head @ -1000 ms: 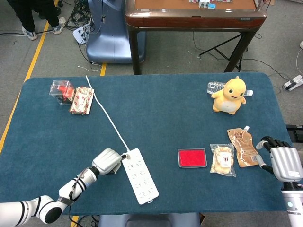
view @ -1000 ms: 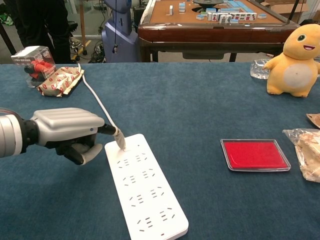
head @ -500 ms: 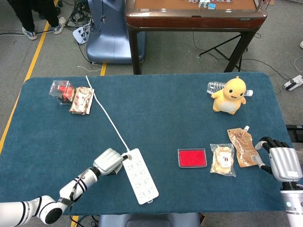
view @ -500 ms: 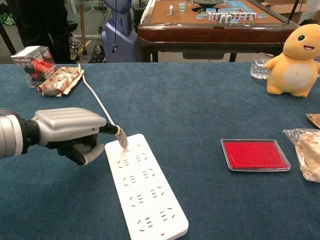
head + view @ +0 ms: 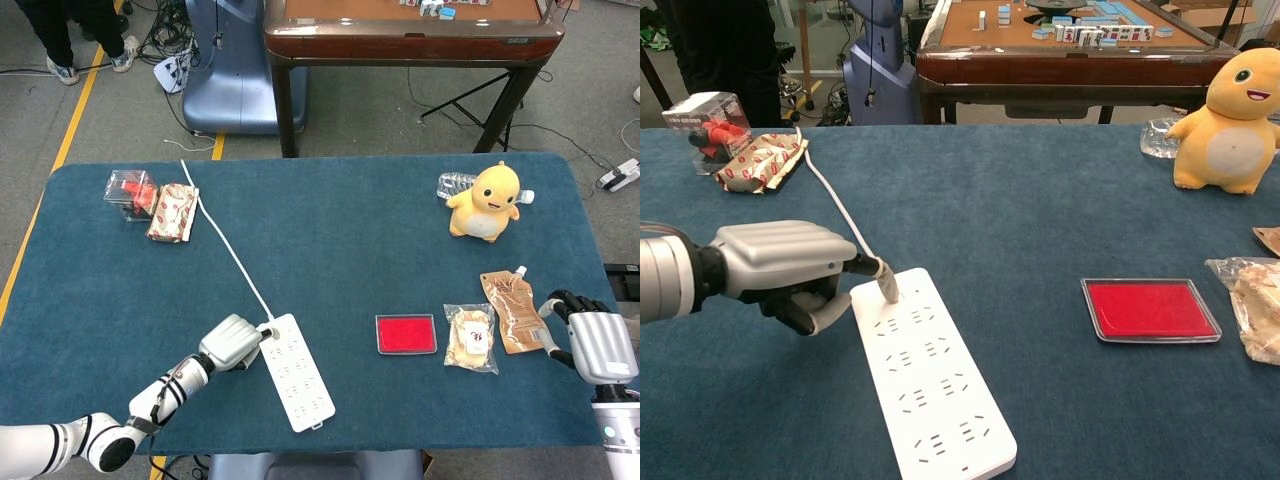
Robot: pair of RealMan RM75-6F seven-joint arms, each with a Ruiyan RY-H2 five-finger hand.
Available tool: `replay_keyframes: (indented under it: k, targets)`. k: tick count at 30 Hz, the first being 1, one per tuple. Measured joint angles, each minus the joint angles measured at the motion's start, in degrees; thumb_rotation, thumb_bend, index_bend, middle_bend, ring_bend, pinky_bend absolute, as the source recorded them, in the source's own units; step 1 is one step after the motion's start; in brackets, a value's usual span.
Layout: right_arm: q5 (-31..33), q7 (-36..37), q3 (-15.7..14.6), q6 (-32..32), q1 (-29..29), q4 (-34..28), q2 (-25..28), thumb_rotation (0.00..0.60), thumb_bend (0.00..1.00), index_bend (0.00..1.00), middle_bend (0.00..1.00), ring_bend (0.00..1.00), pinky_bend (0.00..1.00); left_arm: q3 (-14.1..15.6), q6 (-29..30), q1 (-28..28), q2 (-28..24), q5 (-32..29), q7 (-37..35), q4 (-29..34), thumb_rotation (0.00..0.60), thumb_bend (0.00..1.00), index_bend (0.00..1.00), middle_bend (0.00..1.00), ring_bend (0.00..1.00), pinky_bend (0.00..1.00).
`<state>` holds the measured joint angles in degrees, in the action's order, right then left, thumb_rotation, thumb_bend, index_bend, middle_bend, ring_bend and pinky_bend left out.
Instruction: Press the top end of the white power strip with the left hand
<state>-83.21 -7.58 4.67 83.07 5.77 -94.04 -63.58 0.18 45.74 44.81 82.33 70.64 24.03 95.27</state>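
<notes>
The white power strip (image 5: 297,372) lies slanted near the table's front edge, its cord (image 5: 225,240) running off to the far left. In the chest view the strip (image 5: 930,375) fills the lower middle. My left hand (image 5: 230,342) sits just left of the strip's top end. Seen from the chest, the left hand (image 5: 780,262) has its fingers curled under, and one outstretched fingertip (image 5: 887,288) touches the strip's top end beside the cord entry. My right hand (image 5: 590,335) rests at the table's right edge holding nothing, fingers apart, next to a brown pouch (image 5: 515,310).
A red flat tray (image 5: 406,334) and a clear snack bag (image 5: 470,338) lie right of the strip. A yellow plush toy (image 5: 487,203) stands at the back right. A snack packet (image 5: 172,212) and a clear box (image 5: 130,190) sit at the back left.
My left hand has edged slightly right and lower, bringing the outstretched fingertip further onto the strip's top end. The right hand has barely moved.
</notes>
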Motion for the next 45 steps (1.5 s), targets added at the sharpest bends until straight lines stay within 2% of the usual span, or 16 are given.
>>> replay_keyframes:
  k: [9, 20, 29, 34, 38, 45]
  targets:
    - [0.1, 0.2, 0.0, 0.1, -0.1, 0.0, 0.1, 0.6, 0.29, 0.46, 0.33, 0.37, 0.41, -0.2, 1.8, -0.3, -0.7, 0.1, -0.3, 1.5, 0.6, 0.72, 0.31, 1.0, 1.0, 1.0]
    - [-0.3, 0.0, -0.1, -0.2, 0.2, -0.1, 0.0, 0.6, 0.29, 0.46, 0.33, 0.36, 0.41, -0.1, 12.9, -6.1, -7.4, 5.5, -5.2, 7.4, 0.6, 0.69, 0.26, 0.98, 0.99, 1.0]
    - [-0.7, -1.1, -0.1, -0.2, 0.4, -1.0, 0.0, 0.6, 0.29, 0.46, 0.34, 0.36, 0.41, 1.5, 25.8, -15.2, -13.6, 9.0, -6.6, 10.3, 0.6, 0.69, 0.27, 0.77, 0.73, 0.99]
    - [-0.7, -1.7, -0.2, -0.3, 0.4, -1.6, 0.2, 0.6, 0.29, 0.46, 0.34, 0.36, 0.41, 2.1, 31.3, -20.0, -16.3, 9.8, -7.4, 9.9, 0.6, 0.69, 0.28, 0.59, 0.51, 0.78]
    - [-0.7, -1.9, -0.2, -0.4, 0.6, -1.9, 0.3, 0.6, 0.29, 0.46, 0.34, 0.36, 0.41, 2.1, 35.2, -22.9, -17.3, 10.4, -8.1, 8.4, 0.6, 0.69, 0.32, 0.58, 0.5, 0.75]
    - [-0.8, -2.2, -0.4, -0.6, 0.6, -2.2, 0.2, 0.6, 0.29, 0.46, 0.34, 0.36, 0.41, 1.9, 42.0, -28.9, -19.3, 10.5, -7.1, 5.9, 0.6, 0.69, 0.32, 0.58, 0.5, 0.75]
